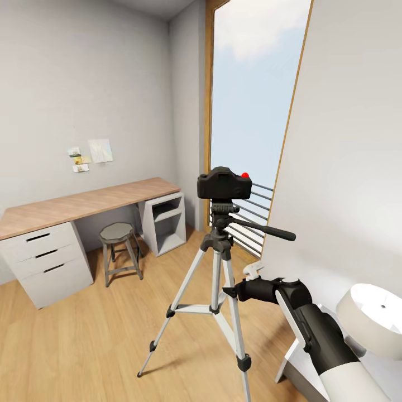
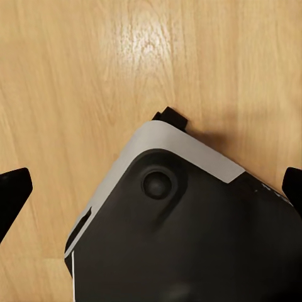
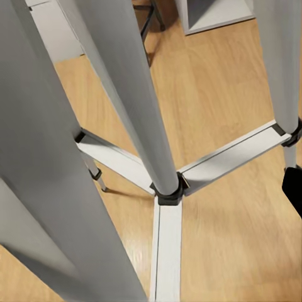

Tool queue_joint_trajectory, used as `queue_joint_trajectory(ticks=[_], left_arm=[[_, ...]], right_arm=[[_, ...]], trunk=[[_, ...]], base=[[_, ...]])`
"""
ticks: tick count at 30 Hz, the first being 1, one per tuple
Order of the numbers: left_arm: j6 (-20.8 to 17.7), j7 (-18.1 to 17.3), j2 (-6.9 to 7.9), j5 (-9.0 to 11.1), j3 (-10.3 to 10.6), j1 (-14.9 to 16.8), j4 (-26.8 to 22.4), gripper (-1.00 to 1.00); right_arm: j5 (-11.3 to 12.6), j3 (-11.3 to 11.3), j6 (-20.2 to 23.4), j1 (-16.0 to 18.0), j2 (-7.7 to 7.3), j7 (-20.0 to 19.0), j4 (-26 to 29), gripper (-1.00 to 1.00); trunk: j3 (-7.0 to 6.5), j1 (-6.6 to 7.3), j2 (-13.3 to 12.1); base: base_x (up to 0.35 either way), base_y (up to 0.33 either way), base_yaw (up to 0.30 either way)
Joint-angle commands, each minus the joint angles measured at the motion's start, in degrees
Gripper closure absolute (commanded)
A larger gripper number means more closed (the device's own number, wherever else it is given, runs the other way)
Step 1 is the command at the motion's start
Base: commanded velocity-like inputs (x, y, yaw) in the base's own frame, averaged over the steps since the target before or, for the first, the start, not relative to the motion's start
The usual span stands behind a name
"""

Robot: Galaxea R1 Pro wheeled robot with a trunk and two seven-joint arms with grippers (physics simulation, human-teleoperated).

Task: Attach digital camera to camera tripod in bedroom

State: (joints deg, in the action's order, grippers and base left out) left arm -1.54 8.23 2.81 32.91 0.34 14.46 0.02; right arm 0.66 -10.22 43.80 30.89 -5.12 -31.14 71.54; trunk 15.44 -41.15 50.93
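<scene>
The digital camera (image 1: pixel 224 184) sits atop the upright camera tripod (image 1: pixel 216 282), at about eleven o'clock above the nearer right gripper (image 1: pixel 252 274), which appears released, holding nothing

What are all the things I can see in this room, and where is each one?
digital camera: one, black with a red button, sitting on top of the tripod head.
camera tripod: one, silver legs with black joints, standing on the wood floor in front of the window.
stool: one, grey, round seat, tucked under the desk.
desk: one, wood top on white drawers and an open white shelf unit, along the left wall.
paper notes: a few, pale, stuck on the wall above the desk.
window: one, tall, wood-framed, showing sky.
right hand: one, pale fingers on a black wrist, low beside the tripod's legs.
left hand: one, dark fingertips wide apart above the floor and the robot's dark base.
</scene>
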Motion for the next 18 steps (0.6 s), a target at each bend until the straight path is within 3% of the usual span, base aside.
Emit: queue_joint_trajectory(ticks=[1, 18], left_arm=[[-0.17, 0.16, 0.00, 0.05, 0.04, 0.05, -0.01, -1.00], [-0.21, 0.18, 0.00, 0.05, 0.06, 0.04, 0.01, -1.00]], right_arm=[[0.02, -0.06, 0.31, 0.05, -0.04, -0.10, 0.06, -1.00], [0.06, -0.06, 0.58, 0.05, -0.10, -0.32, 0.92, -1.00]], trunk=[[0.07, -0.01, 0.06], [0.07, -0.01, 0.06]], base=[[0.000, 0.000, 0.000], [0.000, 0.000, 0.000]])
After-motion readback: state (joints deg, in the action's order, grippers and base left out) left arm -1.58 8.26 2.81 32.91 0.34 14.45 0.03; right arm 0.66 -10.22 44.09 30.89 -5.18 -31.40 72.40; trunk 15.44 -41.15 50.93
